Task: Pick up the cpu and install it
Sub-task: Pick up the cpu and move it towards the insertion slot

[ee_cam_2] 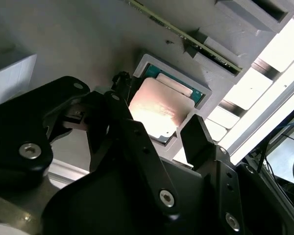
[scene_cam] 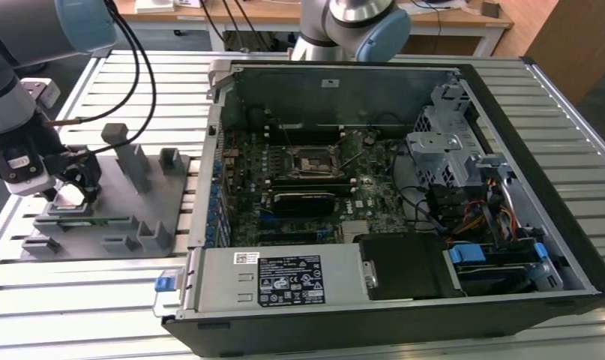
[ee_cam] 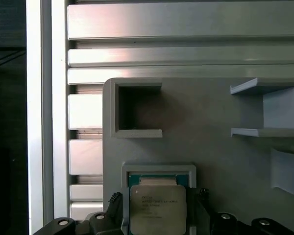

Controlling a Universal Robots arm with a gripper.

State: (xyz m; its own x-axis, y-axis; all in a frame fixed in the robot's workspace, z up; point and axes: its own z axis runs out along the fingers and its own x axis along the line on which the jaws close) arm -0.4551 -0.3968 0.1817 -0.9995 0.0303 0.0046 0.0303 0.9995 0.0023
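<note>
Black links of the tool (ee_cam_2: 158,105) were seen closest to the lens in both wrist views. Its two fingers (ee_cam_2: 198,139) were spread apart, one on each side of the cpu (ee_cam_2: 159,110), with a gap visible between each fingertip and the chip, so nothing was gripped. The cpu was found lying flat, silver top upward, in a shallow square pocket (ee_cam: 159,169) of a grey fixture (ee_cam: 210,107), directly beneath the tool. A long green memory stick (ee_cam_2: 186,35) was seen standing on edge in a slot of the same fixture, just beside the pocket. A deeper open-sided pocket (ee_cam: 137,110) was noted farther out from the cpu.

The fixture was carried by a slatted metal worktop (scene_cam: 112,300) at the exterior view's left, where the arm (scene_cam: 12,112) was bent down over it. Well apart, toward the exterior view's right, an open computer case (scene_cam: 382,322) was laid on its side on the worktop. Inside it a green motherboard (scene_cam: 372,195) was exposed, with the black-framed socket (scene_cam: 312,161) near its middle. A power supply (scene_cam: 282,279) was set along the near edge of the case, and coloured cables (scene_cam: 472,217) were packed at its right. The base of a second arm (scene_cam: 347,22) was seen at the far side of the worktop.
</note>
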